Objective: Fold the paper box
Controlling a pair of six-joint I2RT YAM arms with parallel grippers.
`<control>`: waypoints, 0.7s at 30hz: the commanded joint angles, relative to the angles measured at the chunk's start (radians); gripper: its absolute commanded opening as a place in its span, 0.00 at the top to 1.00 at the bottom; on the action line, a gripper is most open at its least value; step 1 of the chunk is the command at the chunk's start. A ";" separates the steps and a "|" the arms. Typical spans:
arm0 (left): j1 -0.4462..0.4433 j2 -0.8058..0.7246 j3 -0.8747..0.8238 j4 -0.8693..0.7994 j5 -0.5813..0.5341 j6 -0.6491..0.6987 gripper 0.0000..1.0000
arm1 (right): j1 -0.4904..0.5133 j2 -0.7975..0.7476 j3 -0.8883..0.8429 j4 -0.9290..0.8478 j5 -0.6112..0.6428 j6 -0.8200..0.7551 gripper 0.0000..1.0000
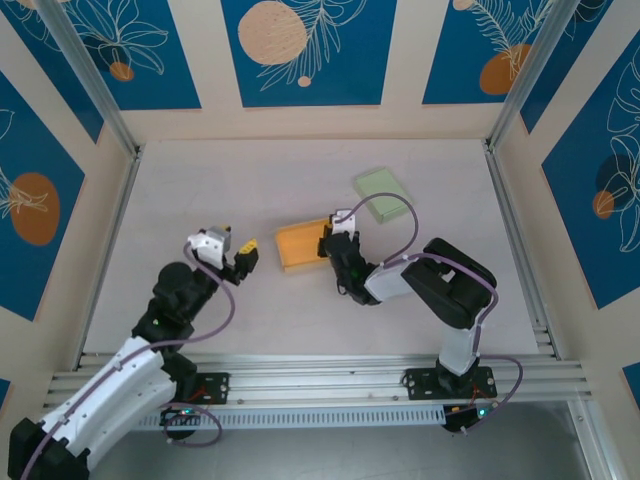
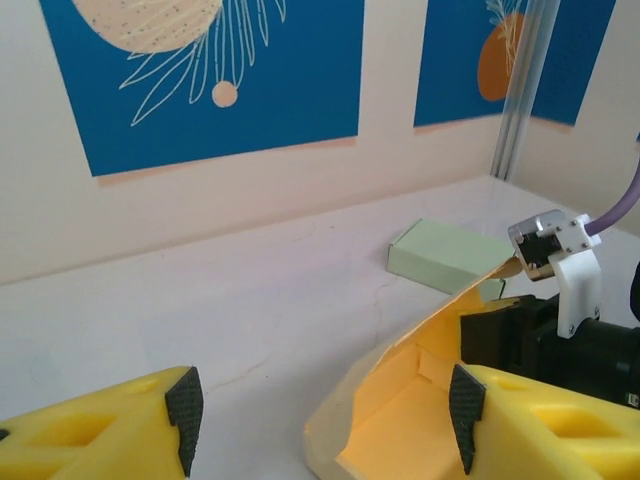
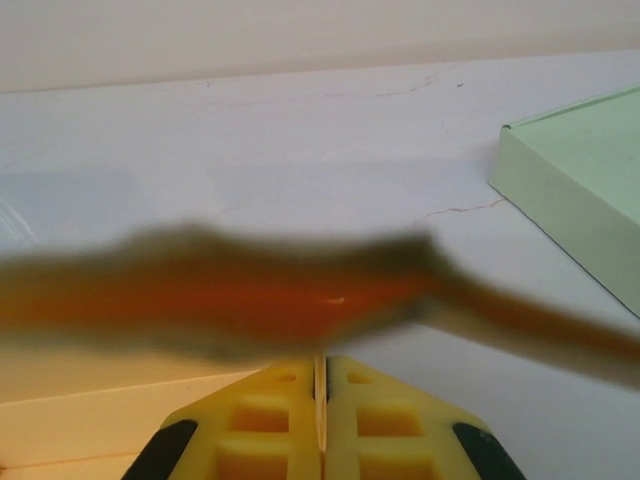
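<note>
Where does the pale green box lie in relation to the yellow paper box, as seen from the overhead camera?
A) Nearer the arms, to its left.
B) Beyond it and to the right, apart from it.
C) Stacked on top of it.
B: the pale green box lies farther back and to the right of the yellow paper box, with a clear gap between them.

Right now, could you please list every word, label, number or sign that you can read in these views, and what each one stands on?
No text can be read anywhere.
The half-folded yellow paper box and the flat pale green cardboard box are plain.
The blue wall panels carry only leaf and circle drawings, no lettering.
</note>
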 commanded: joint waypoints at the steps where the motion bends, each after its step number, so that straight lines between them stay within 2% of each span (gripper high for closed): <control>1: 0.009 0.183 0.115 -0.284 0.062 0.134 0.32 | 0.021 0.022 -0.011 -0.259 -0.015 -0.011 1.00; 5: 0.010 0.377 0.286 -0.360 -0.005 0.224 0.23 | 0.027 0.010 0.019 -0.326 -0.012 -0.002 0.99; 10: 0.021 0.481 0.351 -0.367 0.074 0.290 0.23 | 0.030 0.004 0.050 -0.396 -0.003 0.020 0.99; 14: 0.053 0.495 0.297 -0.283 0.096 0.221 0.34 | 0.030 -0.020 0.072 -0.490 -0.004 0.057 0.98; 16: 0.063 0.487 0.268 -0.252 0.111 0.178 0.37 | 0.029 -0.038 0.084 -0.547 -0.017 0.081 0.97; 21: 0.065 0.499 0.186 -0.126 0.249 0.158 0.41 | 0.027 -0.087 0.111 -0.652 -0.034 0.094 0.95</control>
